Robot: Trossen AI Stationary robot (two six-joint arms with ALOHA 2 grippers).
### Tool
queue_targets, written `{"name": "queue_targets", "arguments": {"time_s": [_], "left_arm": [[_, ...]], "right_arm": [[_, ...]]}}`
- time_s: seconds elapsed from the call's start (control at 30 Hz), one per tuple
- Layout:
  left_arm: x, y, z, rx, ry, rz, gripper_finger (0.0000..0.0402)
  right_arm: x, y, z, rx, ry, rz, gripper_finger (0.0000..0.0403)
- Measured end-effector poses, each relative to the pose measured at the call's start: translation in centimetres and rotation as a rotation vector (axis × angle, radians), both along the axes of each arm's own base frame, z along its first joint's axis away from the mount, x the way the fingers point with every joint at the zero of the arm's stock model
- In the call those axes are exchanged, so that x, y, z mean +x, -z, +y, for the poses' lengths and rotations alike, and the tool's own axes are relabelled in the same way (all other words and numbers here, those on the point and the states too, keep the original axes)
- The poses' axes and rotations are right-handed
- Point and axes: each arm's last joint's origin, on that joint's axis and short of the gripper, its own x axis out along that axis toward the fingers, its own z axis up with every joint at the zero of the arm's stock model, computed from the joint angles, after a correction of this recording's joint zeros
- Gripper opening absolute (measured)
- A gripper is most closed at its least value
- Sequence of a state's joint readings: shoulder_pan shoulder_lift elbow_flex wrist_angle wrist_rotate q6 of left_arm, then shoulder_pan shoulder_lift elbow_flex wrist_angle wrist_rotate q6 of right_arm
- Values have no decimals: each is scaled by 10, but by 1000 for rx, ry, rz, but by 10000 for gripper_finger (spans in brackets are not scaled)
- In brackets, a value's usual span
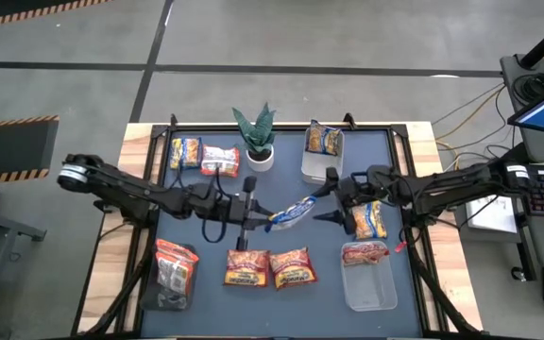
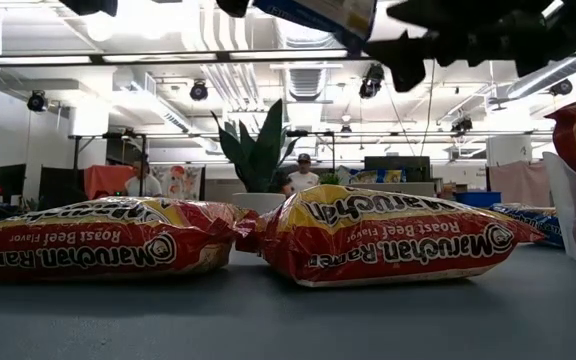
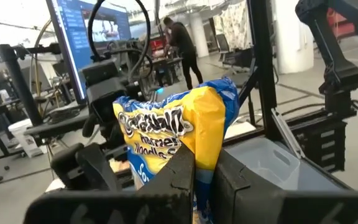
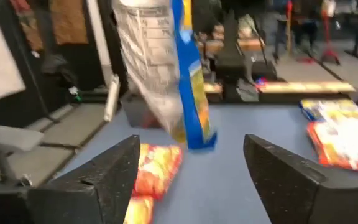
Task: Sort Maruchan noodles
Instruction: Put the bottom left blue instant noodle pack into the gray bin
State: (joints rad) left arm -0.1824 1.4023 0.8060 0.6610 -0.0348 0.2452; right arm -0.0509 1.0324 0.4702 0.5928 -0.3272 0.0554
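A yellow-and-blue noodle packet (image 1: 291,212) hangs over the middle of the blue table mat, with my left gripper (image 1: 256,213) shut on it. My right gripper (image 4: 191,177) faces it from the table's right, open wide. That packet's free end (image 4: 188,93) hangs just ahead of the gap between the right gripper's fingers, apart from them. Two orange-red Roast Beef packets (image 1: 246,267) (image 1: 293,267) lie flat near the front. Another yellow-and-blue packet (image 1: 371,219) lies under my right arm. My left gripper pinches the yellow-and-blue packet by its left end (image 3: 204,163) between its two fingers. The fingers come in level from the table's left. The packet sticks out past the fingertips toward my right gripper, crumpled and lifted clear of the table.
A potted plant (image 1: 256,144) stands at the far middle, with two packets (image 1: 185,151) (image 1: 220,159) to its left. A clear bin (image 1: 319,161) at the far right holds a packet. Bins at the near right (image 1: 368,283) and near left (image 1: 173,276) hold orange-red packets.
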Motion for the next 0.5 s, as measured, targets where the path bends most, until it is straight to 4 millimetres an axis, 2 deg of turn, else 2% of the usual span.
{"name": "queue_targets", "arguments": {"time_s": [0.23, 0.5], "left_arm": [[8, 9, -2, -15, 8, -22, 5], [16, 17, -4, -27, 18, -56, 5]], "right_arm": [[7, -4, 2, -19, -52, -116, 281], [9, -6, 4, -25, -111, -177, 242]]}}
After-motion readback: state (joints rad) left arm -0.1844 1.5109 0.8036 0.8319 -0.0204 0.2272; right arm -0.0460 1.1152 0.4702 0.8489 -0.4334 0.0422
